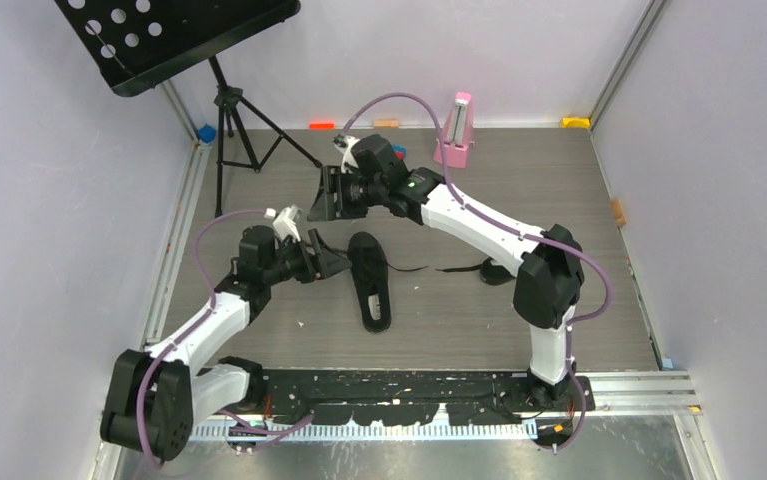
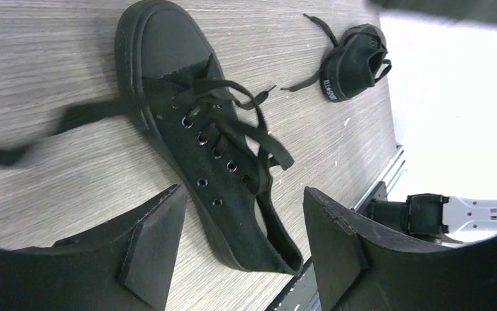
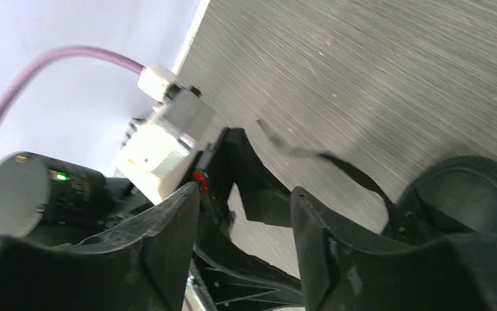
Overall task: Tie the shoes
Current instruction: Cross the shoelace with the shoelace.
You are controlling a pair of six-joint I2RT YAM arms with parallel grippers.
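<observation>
Left end effector (image 2: 243,199): fingers apart, clamped on nothing. It hangs just beside the first shoe (image 1: 370,281), which lies on the counter (image 1: 559,190) at the centre of the overhead view, toe toward the top of the frame. In my left wrist view that shoe fills the middle. Its laces (image 2: 249,123) lie loose and untied across the eyelets, and one strand trails, blurred, toward the left edge.

The second shoe (image 2: 354,61) lies well apart, in the upper right of the left wrist view. In the overhead view my right arm partly hides it. Its lace trails on the counter.

Right end effector (image 3: 244,194): fingers apart, holding nothing. In the overhead view it sits just above centre, near the first shoe's toe.

A music stand (image 1: 174,35) occupies the upper left of the overhead view. A pink object (image 1: 456,130) stands at top centre.
</observation>
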